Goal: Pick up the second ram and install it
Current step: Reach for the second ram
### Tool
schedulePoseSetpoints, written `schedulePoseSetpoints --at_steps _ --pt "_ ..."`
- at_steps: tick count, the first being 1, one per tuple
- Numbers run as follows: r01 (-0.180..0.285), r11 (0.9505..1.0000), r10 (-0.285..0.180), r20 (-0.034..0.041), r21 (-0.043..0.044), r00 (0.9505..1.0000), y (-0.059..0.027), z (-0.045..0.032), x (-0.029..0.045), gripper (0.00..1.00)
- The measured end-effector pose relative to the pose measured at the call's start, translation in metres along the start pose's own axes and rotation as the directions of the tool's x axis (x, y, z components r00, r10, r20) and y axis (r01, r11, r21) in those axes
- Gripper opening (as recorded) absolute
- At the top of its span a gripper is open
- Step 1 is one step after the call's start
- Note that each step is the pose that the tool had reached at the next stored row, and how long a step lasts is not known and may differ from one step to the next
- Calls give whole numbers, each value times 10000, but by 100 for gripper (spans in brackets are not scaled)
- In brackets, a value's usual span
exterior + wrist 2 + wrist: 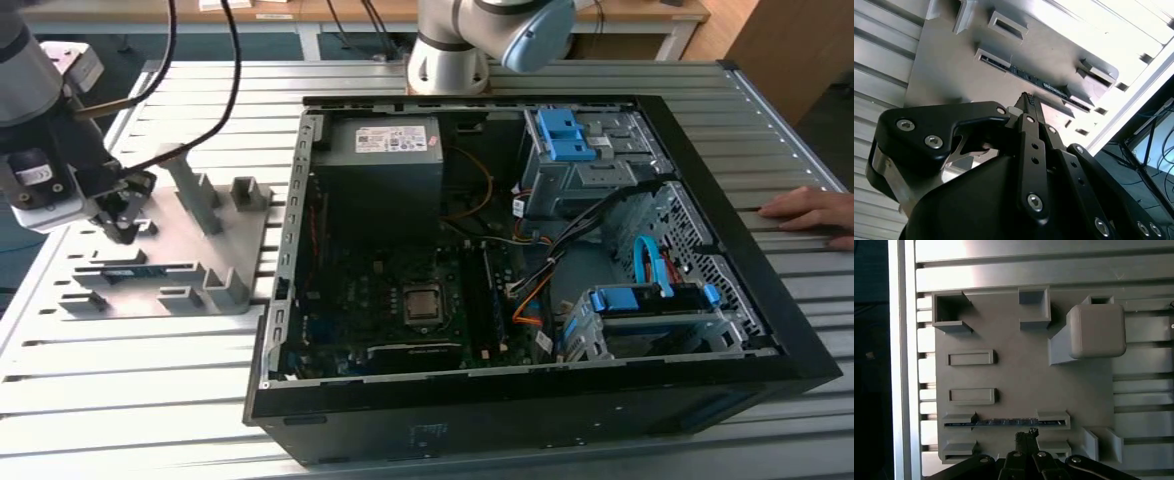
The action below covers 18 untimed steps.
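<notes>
Second ram (1006,423) stands on its long edge in a slot of the grey holder tray (1019,380), caught at each end by a small bracket. It sits in the part of the tray near the tray's edge, and its long axis runs parallel to that edge. In the exterior view it is the dark strip with a bluish glint (134,270) lying crosswise on the tray (200,250).

The gripper (1026,436) hangs above the tray with its fingers drawn together and nothing between them. It points down at the tray, about level with the middle of the stick's length and just beside the stick's line. I judge it apart from the stick, not touching. The second wrist view shows the closed tips (1026,97) with the second ram (1039,85) just past them, lying across their line.

The tray rests flat on a slatted metal table (147,400). An open PC case (534,400) stands just beside the tray, on the exterior view's right. A person's hand (807,210) rests on the table beyond the case, well apart from the tray.
</notes>
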<state>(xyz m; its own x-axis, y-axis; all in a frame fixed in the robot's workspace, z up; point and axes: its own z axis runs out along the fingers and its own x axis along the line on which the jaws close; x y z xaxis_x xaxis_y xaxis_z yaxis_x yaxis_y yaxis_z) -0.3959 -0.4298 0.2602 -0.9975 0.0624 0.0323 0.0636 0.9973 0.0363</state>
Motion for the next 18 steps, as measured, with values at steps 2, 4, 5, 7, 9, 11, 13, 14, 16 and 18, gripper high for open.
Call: schedulePoseSetpoints --at_steps 2,4,5,7,9,11,13,14,16,18 --pt "13 10000 -13 -1 0 10000 1 39 61 10" --pt "25 10000 -25 0 0 10000 2 78 127 10" --pt "34 10000 -34 2 -1 10000 2 97 140 10" --pt "61 10000 -61 -1 1 10000 0 134 139 10" --pt "85 10000 -85 -2 2 10000 -1 170 127 10" --pt "114 9999 -114 -4 3 9999 -1 204 111 10" --pt "146 9999 -146 -4 4 9999 -1 240 93 10" --pt "162 9999 -162 -5 5 9999 -2 259 85 10" --pt "181 9998 -181 -5 5 9998 -2 295 80 10" --pt "193 9998 -193 -5 5 9998 -4 331 78 10"
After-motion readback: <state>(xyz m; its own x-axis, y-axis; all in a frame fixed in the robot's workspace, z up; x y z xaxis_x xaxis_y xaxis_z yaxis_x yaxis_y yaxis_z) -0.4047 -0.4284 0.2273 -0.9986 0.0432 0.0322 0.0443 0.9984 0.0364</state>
